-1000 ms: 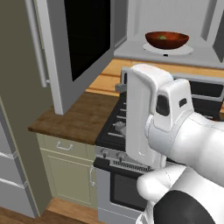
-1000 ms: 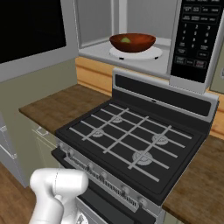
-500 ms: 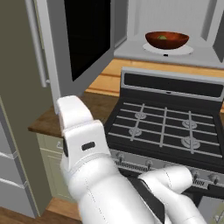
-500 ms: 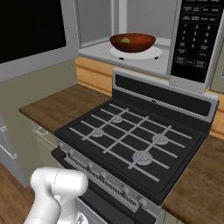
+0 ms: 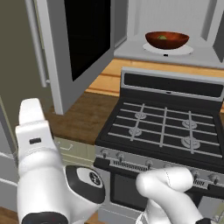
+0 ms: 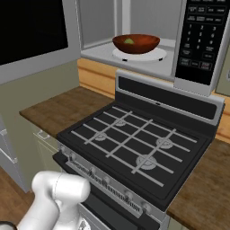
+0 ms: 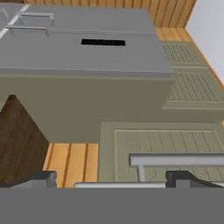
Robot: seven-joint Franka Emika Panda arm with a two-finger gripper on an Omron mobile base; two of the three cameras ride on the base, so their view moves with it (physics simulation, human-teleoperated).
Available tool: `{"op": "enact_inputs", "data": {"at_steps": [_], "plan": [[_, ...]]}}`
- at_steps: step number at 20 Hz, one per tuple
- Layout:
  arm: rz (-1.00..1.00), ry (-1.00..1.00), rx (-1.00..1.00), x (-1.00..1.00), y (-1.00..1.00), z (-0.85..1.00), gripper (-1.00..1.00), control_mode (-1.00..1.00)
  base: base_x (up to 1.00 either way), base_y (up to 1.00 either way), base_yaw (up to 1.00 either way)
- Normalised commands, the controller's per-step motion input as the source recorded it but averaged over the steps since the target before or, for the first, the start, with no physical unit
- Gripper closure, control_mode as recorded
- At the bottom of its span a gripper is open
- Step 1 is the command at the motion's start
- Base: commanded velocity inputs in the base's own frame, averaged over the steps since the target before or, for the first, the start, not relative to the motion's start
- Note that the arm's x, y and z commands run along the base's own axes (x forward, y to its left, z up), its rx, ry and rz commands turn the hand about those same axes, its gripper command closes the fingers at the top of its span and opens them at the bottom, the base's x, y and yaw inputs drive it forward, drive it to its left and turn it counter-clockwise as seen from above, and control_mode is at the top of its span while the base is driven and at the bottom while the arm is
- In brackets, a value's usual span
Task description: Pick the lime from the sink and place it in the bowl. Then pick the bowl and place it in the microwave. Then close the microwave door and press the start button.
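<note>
Lime [image 6: 129, 41] in bowl [image 6: 135, 43] inside microwave [image 6: 179, 49], door [image 5: 78, 43] ajar; end effector [image 7: 111, 180] released, well apart, facing cabinets

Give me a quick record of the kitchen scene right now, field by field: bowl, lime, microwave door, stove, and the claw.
bowl: wide glossy reddish-brown bowl on the round white turntable inside the silver-grey microwave
lime: small green lime lying in the bowl
microwave door: silver-framed door with black glass window, swung open
stove: black gas stove below the microwave, grates bare
claw: claw open, holding nothing, facing green-grey cabinet fronts
remaining: close door, press start
</note>
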Motion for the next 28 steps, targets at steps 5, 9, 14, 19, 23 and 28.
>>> {"op": "enact_inputs", "data": {"at_steps": [5,9,14,19,23,28], "plan": [[-0.09,0.0,-0.03,0.78,0.15,-0.13,-1.0,-1.0,0.0,0.0,0.0],[-0.08,0.0,-0.02,0.85,0.45,-0.03,-1.0,-1.0,0.0,0.0,0.0],[-0.09,-0.01,-0.07,0.82,0.35,-0.14,-1.0,-1.0,0.0,0.0,0.0],[-0.14,-0.01,-0.11,0.68,0.51,-0.17,-1.0,-1.0,0.0,0.0,0.0],[-0.06,0.0,-0.01,0.22,-0.04,0.02,-1.0,-1.0,0.0,0.0,0.0],[0.0,-0.01,0.08,0.01,-0.53,0.1,-1.0,-1.0,0.0,0.0,0.0]]}}
